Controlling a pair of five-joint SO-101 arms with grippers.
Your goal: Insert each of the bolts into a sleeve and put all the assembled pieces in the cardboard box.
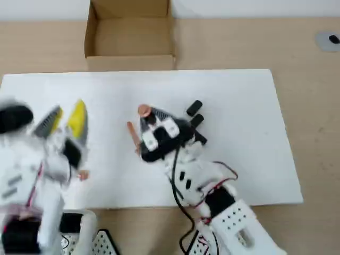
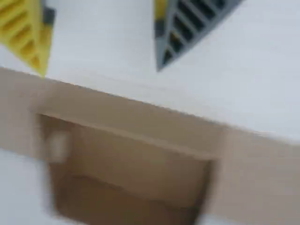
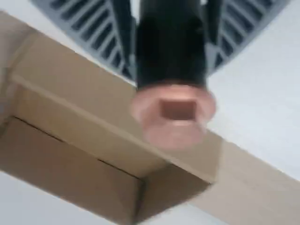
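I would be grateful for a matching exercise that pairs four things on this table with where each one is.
1. cardboard box
2. loose bolt
3. black sleeves
4. sleeved bolt

A. held in the right arm's jaws
B. copper-coloured, lying alone on the white sheet
C. on the bare table beyond the sheet
D. three, in a row on the sheet

Pairs: 1-C, 2-B, 3-D, 4-A
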